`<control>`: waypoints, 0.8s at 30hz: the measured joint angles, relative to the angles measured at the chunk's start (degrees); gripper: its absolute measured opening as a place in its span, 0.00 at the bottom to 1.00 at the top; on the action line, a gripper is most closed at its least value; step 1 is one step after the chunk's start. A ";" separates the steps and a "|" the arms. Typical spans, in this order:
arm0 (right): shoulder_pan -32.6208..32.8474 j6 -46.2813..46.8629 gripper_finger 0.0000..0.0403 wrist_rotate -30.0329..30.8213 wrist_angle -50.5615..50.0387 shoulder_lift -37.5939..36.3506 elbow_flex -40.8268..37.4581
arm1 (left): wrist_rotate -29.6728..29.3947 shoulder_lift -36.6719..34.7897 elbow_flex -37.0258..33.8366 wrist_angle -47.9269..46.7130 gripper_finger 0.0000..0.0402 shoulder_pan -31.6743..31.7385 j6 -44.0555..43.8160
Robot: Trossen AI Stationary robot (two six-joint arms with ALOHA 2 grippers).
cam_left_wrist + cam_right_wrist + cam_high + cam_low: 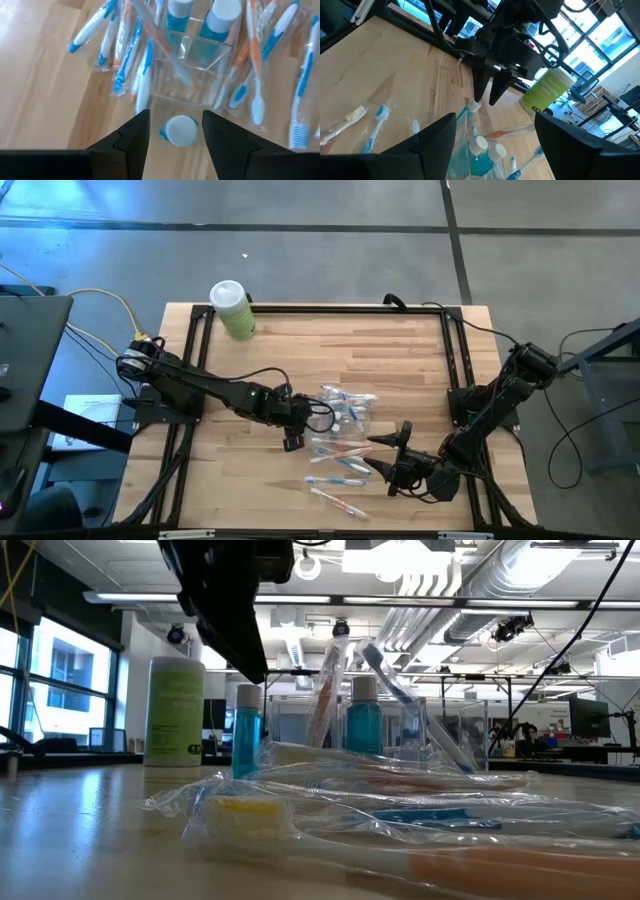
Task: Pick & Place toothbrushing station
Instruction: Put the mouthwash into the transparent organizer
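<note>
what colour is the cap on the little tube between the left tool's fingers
White cap over blue; clearest in the left wrist view.

smooth wood table point(400, 350), clear plastic holder point(192, 70)

- Wooden table point(250, 360), pale planks, dark frame along its edges.
- Green bottle point(232, 309) stands upright at the far left corner, white cap on.
- Clear holder point(192, 70) sits mid-table, blue tubes point(220, 17) upright in it.
- One white-capped tube point(180, 131) stands just beside the holder.
- Wrapped toothbrushes point(335, 452), blue and orange, lie scattered around the holder and nearer the front edge.
</note>
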 joint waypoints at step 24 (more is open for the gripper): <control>0.00 0.00 0.65 0.00 -0.13 0.00 0.00 | -5.53 0.90 0.11 0.91 0.43 -2.80 -4.06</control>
